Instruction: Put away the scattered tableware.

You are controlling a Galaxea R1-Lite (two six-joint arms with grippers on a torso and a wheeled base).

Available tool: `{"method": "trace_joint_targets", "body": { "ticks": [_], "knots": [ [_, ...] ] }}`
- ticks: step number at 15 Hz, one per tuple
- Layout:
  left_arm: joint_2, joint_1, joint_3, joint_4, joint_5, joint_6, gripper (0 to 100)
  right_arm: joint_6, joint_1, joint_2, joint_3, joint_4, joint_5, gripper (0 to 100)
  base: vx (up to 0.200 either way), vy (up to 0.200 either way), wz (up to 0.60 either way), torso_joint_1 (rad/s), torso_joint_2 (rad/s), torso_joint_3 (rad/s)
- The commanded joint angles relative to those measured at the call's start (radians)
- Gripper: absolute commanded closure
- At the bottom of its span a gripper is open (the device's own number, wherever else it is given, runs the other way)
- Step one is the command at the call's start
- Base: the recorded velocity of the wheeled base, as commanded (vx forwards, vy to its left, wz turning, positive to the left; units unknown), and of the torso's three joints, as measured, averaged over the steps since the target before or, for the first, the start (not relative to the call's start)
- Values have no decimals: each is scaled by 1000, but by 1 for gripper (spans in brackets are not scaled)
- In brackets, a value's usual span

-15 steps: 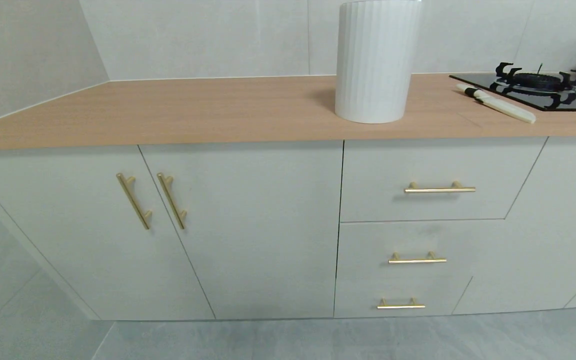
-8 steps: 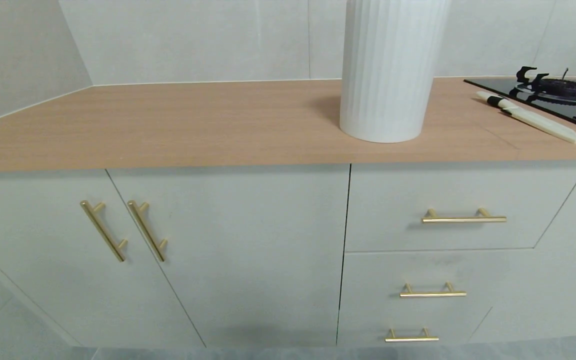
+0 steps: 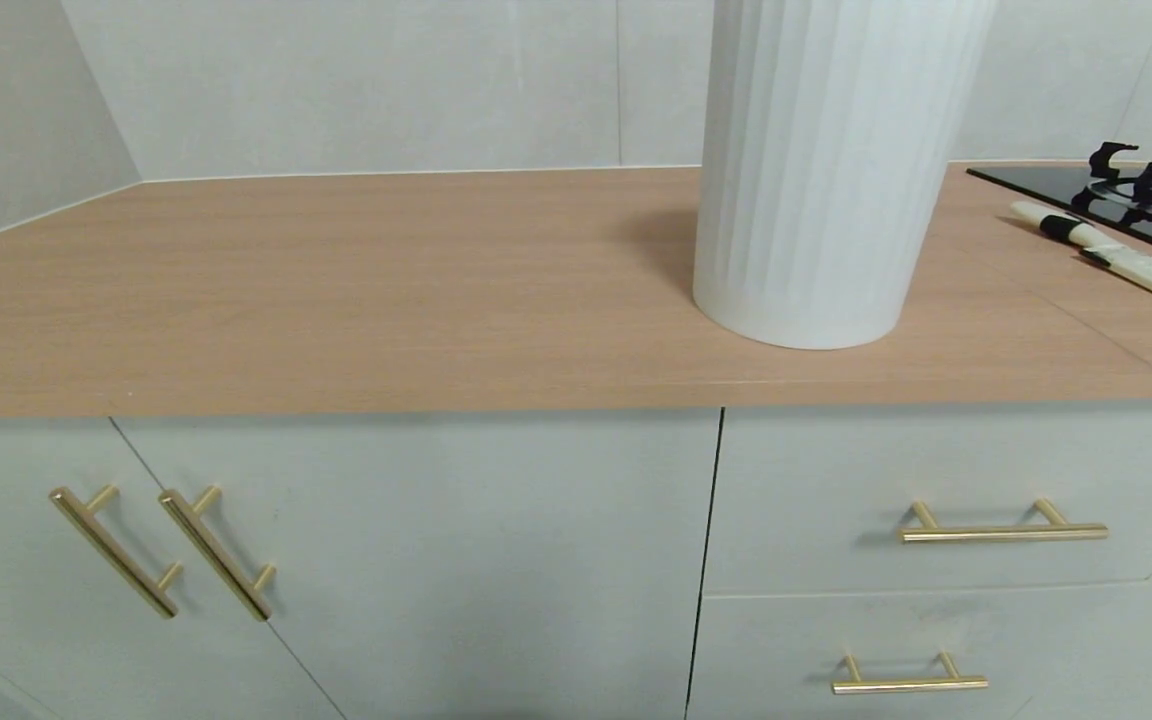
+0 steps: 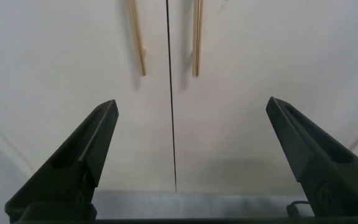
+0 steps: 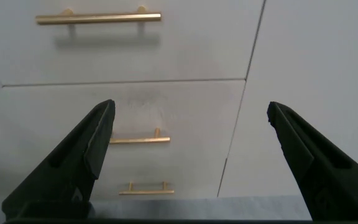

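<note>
Honestly, the bit that worries me is the arms coming up. Both grippers are parked low, facing the cabinet fronts, and everything that matters sits above them on the countertop (image 3: 336, 290). If an arm swings up carelessly, I reckon it clips the counter's front edge or bumps the white ribbed container (image 3: 816, 180). That thing is tall and stands fairly close to the edge, so it looks tippable.

The knife (image 3: 1126, 262) lies flat up there too, well apart from the right gripper (image 5: 190, 106), off to its outer side and just beside the hob (image 3: 1151, 190). A thin, flat thing like that will probably skid toward the hob if the pinch lands off-centre.

The right gripper is spread wide, nothing between the jaws, touching nothing, pointed at the drawers (image 5: 123, 106). The left gripper (image 4: 191, 104) is the same: wide apart, empty, looking at the seam between the two cabinet doors (image 4: 73, 81).
</note>
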Motion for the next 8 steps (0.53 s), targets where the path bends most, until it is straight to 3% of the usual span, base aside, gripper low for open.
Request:
{"method": "trace_joint_targets", "body": {
  "ticks": [1,5,8],
  "knots": [
    [0,0,0,0,0,0,0,0,0,2,0,0,0,0,0,0,0,0,0,0],
    [0,0,0,2,0,0,0,0,0,2,0,0,0,0,0,0,0,0,0,0],
    [0,0,0,0,0,0,0,0,0,2,0,0,0,0,0,-200,0,-10,2,5]
  ]
}}
